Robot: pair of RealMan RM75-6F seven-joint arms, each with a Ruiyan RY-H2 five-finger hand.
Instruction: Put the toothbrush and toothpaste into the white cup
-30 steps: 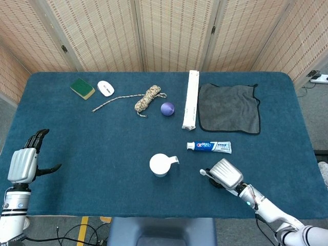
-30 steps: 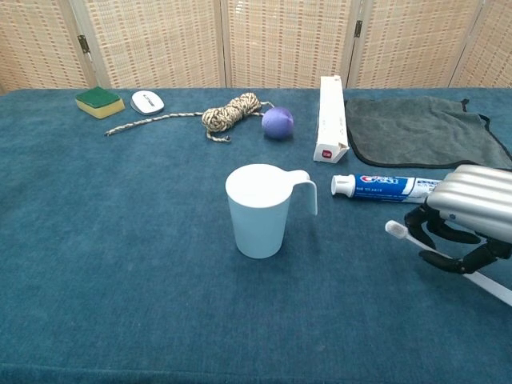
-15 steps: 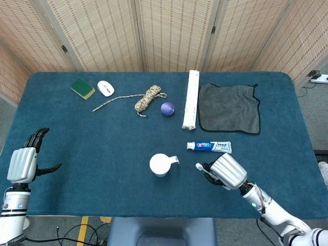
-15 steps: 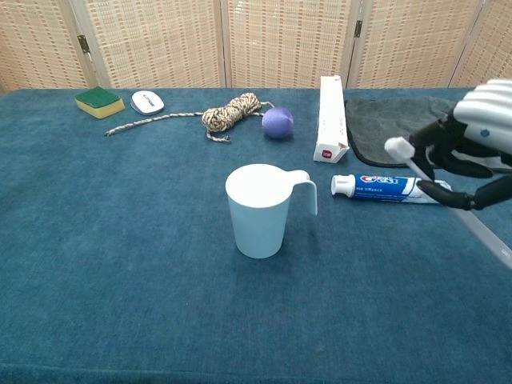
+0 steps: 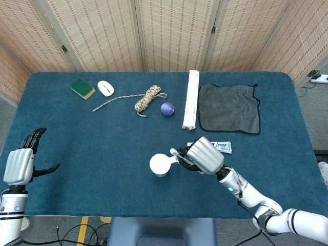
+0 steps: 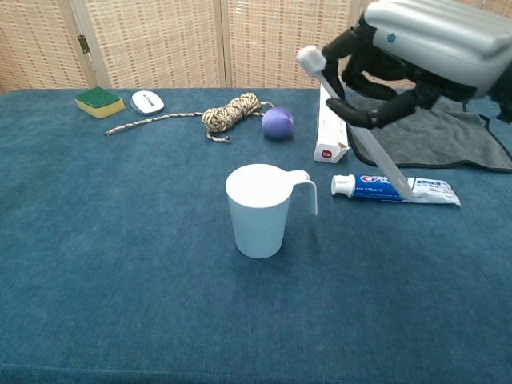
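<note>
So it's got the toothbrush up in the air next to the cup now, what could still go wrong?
The right hand holds the toothbrush tilted, brush head up, lightly between its fingers, so it might slip or twist. The white cup looks light and its mouth narrow; a lowered handle could catch the rim and tip it. The toothpaste lies just below the hand and could get nudged away.

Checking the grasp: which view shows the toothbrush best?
Chest view: the toothbrush shows head to handle, tilted, held in the right robot hand. In head view that hand hides all but its head beside the cup.
</note>
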